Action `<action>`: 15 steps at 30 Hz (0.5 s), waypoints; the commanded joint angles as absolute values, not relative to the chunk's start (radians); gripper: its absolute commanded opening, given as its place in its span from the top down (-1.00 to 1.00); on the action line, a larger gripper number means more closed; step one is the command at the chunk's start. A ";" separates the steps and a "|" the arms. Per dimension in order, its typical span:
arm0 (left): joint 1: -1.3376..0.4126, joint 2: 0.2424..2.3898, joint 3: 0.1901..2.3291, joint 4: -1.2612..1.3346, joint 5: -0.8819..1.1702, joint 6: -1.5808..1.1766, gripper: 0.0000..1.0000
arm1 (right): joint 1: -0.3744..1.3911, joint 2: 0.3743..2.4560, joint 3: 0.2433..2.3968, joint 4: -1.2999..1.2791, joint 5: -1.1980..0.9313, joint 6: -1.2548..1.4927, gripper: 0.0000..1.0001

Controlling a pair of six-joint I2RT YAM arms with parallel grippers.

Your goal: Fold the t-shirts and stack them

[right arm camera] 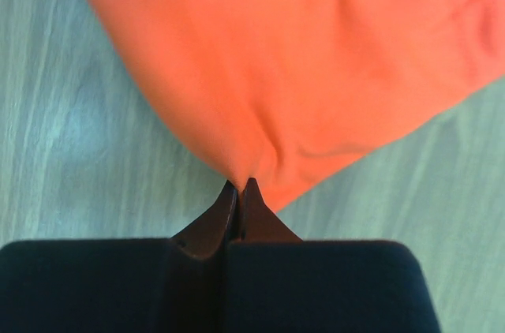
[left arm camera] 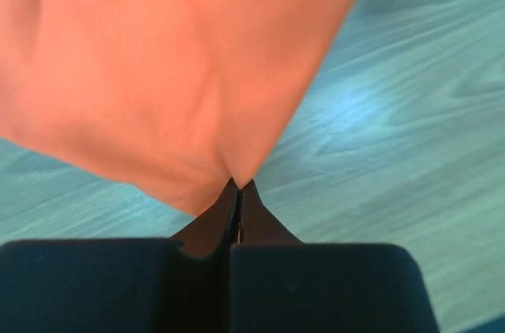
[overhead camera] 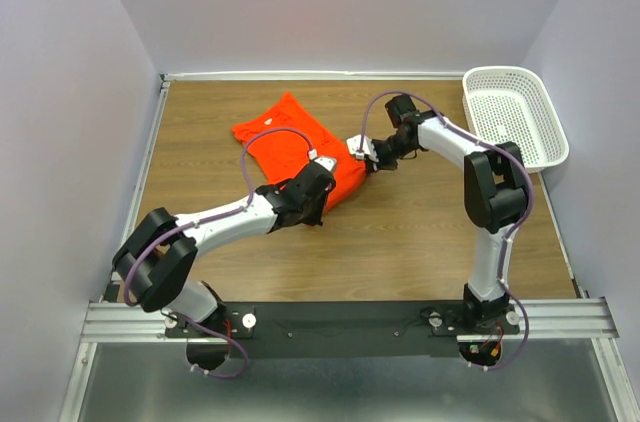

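I'm looking down on a brown wood-grain table (overhead camera: pixel 430 232) boxed in by pale lavender walls (overhead camera: pixel 350 2). The bright orange-red short-sleeved fabric t-shirt (overhead camera: pixel 285 137) lies bunched on the table, most of it spreading out ahead of both grippers, toward the back wall.

The left gripper (left arm camera: pixel 239 185) has its jaws pressed together on a pointed fold at the shirt's near edge. In my left wrist view the cloth fans out from the tips up and to the left, with bare tabletop to the right of it. The right gripper (right arm camera: pixel 239 185) is pinching the cloth the same way, jaws closed on a tuck at the hem. There the fabric rises from the tips and runs off to the right.

From above, the two grippers sit near each other along the shirt's right-hand edge. The white plastic lattice basket (overhead camera: pixel 500 70) stands well apart from the right gripper, off in the table's far right corner.
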State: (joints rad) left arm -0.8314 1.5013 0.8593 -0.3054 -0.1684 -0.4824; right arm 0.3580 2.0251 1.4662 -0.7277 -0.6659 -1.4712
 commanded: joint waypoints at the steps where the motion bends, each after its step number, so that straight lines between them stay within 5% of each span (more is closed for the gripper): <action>1: -0.831 1.448 0.903 -0.359 -0.078 -0.433 1.00 | 0.347 1.982 1.535 -0.764 -0.765 -1.391 0.99; 15: -0.589 1.309 0.907 -0.351 0.081 -0.324 1.00 | 0.334 2.042 1.817 -0.787 -0.830 -1.210 0.99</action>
